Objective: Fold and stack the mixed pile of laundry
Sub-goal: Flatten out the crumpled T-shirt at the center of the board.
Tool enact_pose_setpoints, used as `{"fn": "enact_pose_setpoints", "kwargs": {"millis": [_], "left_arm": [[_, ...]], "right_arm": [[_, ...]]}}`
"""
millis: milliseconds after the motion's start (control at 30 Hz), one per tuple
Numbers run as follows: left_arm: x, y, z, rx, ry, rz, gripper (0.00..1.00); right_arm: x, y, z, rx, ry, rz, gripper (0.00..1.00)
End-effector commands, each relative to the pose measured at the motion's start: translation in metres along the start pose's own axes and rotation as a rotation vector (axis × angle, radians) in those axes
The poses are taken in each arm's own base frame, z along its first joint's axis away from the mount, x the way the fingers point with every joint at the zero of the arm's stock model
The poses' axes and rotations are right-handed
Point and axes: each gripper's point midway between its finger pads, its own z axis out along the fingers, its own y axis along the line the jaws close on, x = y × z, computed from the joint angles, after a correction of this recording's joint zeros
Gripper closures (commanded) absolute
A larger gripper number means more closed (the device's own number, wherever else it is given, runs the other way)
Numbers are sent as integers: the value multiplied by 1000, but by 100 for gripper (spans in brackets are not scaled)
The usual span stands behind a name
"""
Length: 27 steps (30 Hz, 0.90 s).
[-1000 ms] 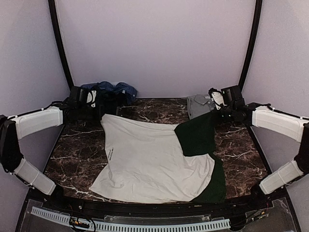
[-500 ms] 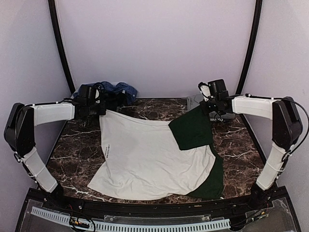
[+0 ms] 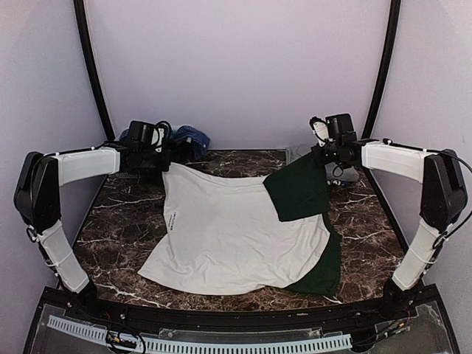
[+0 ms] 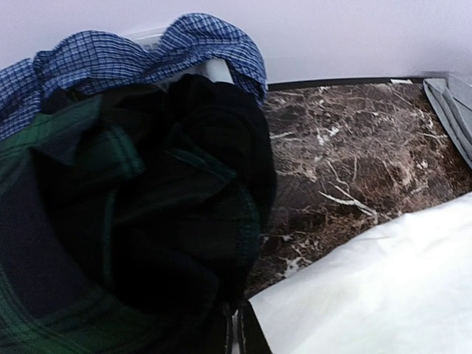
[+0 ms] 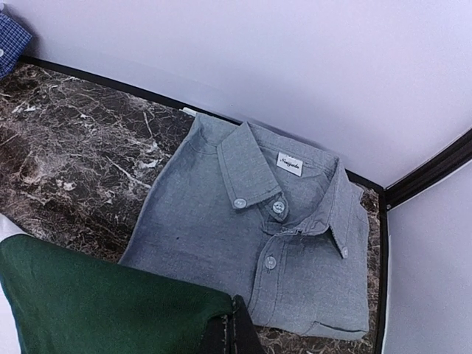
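Looking down from above, you have two arms at work and one garment between them. The white tee [image 3: 236,228] lies spread across the middle of the marble table [image 3: 118,214], its far edge lifted at two points. Your left gripper [image 3: 161,159] is pinched together on the tee's far-left corner. Your right gripper [image 3: 322,153] is clamped on the dark green sleeve [image 3: 299,193] at the far right, which is folded in over the white body. A second green sleeve [image 3: 330,264] lies flat at the near right. One short line of black lettering [image 3: 172,219] runs along the tee's left side.

Count two more garments heaped in the far-left corner, just beside your left gripper: one blue checked shirt [image 4: 110,51] at the back and one dark green tartan shirt [image 4: 74,169]. One grey button-down shirt [image 5: 258,221] lies folded in the far-right corner, behind your right gripper. That makes four garments in all. A single pale slatted strip [image 3: 199,343] sits at the near edge.
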Motion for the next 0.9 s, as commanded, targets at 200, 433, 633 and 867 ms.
{"fn": "enact_pose_setpoints", "kwargs": {"millis": [200, 433, 633, 867], "left_arm": [[19, -16, 28, 26, 123, -2, 90], [-2, -9, -34, 10, 129, -68, 45], [74, 0, -105, -15, 318, -265, 49], [168, -27, -149, 64, 501, -444, 51]], "right_arm": [[10, -1, 9, 6, 34, 1, 100], [29, 1, 26, 23, 108, -6, 100], [43, 1, 40, 48, 165, -12, 100], [34, 0, 36, 45, 146, -16, 100]]}}
